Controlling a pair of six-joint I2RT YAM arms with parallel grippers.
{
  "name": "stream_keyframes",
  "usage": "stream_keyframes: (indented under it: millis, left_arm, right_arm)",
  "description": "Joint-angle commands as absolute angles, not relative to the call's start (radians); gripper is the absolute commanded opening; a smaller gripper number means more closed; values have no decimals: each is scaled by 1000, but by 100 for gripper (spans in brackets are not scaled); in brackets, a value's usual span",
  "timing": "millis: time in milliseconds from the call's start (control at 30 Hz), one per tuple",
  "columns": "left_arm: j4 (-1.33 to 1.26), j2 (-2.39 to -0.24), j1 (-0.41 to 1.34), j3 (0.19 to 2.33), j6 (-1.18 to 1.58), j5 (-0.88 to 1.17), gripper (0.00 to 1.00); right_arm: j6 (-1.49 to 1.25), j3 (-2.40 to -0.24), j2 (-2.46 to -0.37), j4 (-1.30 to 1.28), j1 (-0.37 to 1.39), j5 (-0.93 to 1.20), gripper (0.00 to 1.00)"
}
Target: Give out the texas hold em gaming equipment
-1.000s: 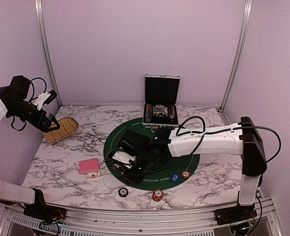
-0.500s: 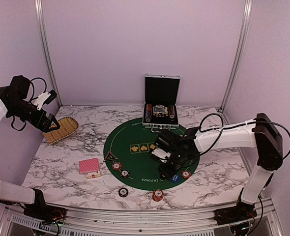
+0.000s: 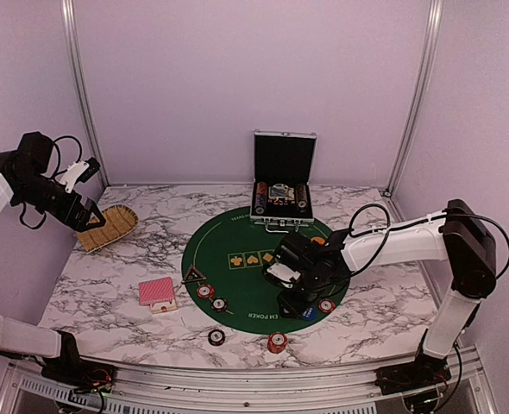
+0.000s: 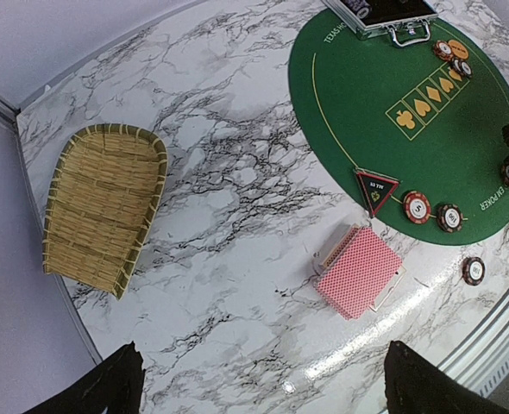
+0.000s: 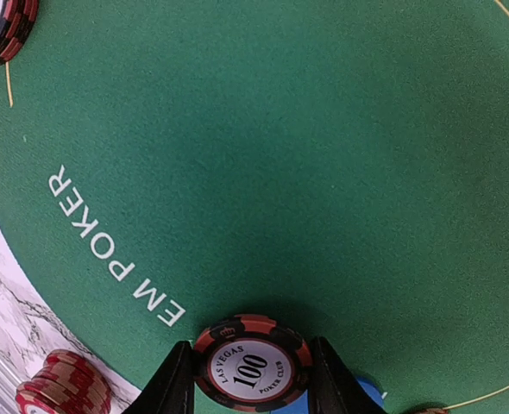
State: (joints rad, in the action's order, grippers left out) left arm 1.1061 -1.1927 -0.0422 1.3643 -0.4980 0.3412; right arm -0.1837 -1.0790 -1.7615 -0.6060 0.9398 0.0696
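My right gripper (image 3: 294, 299) is low over the front right of the green mat (image 3: 237, 241), shut on a red-and-black "100" chip (image 5: 253, 362). A blue disc (image 3: 307, 313) and another chip (image 3: 326, 305) lie just beside it. A dark triangular token (image 3: 192, 276) and two chips (image 3: 204, 291) sit at the mat's left front edge. The red-backed card deck (image 3: 156, 292) lies on the marble left of the mat. My left gripper (image 3: 84, 200) is open and empty, high above the basket. In the left wrist view (image 4: 263, 392) it looks down on the deck (image 4: 361, 272).
A woven basket (image 3: 108, 227) lies at the far left. An open metal chip case (image 3: 282, 185) stands at the mat's far edge. A dark chip (image 3: 216, 336) and a red chip stack (image 3: 276, 342) lie on the marble near the front edge.
My right gripper has swung from the mat's left front, by the token and chips, over to the right front by the blue disc. The left arm has not moved.
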Motion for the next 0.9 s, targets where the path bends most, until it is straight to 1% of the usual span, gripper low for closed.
stream_keyframes:
  millis: [0,467,733,867]
  left_arm:
    - [1144,-1198,-41,1402,-497,363,99]
    - [1149,-1195,-40,1401,-499,368,99]
    - [1149,-1199,-40,1398,-505,372,99]
    - [1151,-1197,-41,1397,-508,370,99]
  right_arm:
    - [-197,-1070,-1760,-569,932,93,15]
    - [-197,-1037,-1765,-583,935,112,16]
    - [-209,-1028,-1762,-574,939,114,21]
    - [-206,-1029,-1764,-575,939,114,27]
